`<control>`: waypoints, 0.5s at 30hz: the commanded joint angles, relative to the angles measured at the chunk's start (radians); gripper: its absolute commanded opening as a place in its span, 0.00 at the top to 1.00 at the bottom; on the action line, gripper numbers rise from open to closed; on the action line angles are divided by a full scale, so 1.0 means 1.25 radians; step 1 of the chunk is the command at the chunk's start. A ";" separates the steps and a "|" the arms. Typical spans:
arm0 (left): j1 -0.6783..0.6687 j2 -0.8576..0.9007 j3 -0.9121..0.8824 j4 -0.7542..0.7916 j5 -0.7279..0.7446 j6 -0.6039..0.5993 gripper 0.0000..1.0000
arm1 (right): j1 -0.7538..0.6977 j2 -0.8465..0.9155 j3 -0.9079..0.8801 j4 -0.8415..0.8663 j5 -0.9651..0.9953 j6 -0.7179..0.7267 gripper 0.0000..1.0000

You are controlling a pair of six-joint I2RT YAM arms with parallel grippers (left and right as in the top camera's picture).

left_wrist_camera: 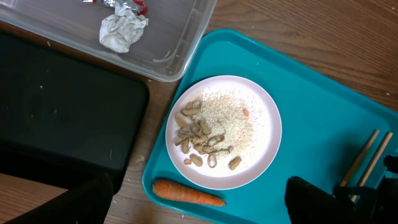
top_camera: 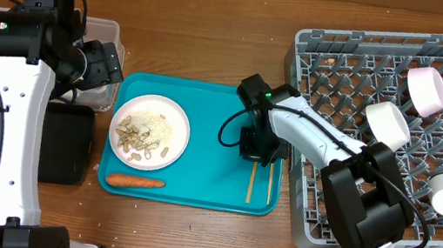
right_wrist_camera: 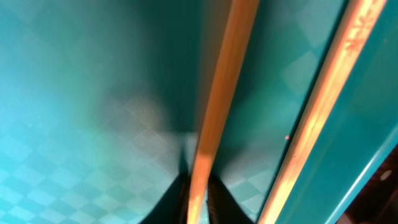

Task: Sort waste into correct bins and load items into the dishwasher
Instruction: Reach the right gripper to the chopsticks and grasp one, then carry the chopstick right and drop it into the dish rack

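Pinching one chopstick (right_wrist_camera: 221, 93), the right tool (right_wrist_camera: 198, 200) has the second chopstick (right_wrist_camera: 324, 93) beside it.

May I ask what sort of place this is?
Probably a lab mock-up of a dish-clearing station: a wooden table with a grey dish rack, a teal tray holding a plate of scraps and chopsticks, and a clear waste tub.

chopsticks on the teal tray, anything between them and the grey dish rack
Nothing loose: the thin wooden chopsticks only have to clear the teal plastic tray's rim and the grey plastic dish rack's low wall.
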 commanded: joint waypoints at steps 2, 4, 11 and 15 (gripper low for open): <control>0.001 0.001 -0.004 -0.002 0.006 -0.011 0.09 | 0.005 0.024 -0.004 0.004 -0.006 0.006 0.96; 0.001 0.001 -0.004 -0.002 0.006 -0.011 0.10 | 0.005 0.024 -0.004 0.004 -0.006 0.006 0.96; 0.001 0.001 -0.004 -0.002 0.007 -0.011 0.09 | 0.002 -0.032 0.060 -0.065 0.025 -0.004 0.96; 0.001 0.001 -0.004 -0.003 0.007 -0.011 0.10 | -0.008 -0.125 0.105 -0.098 0.041 -0.061 0.96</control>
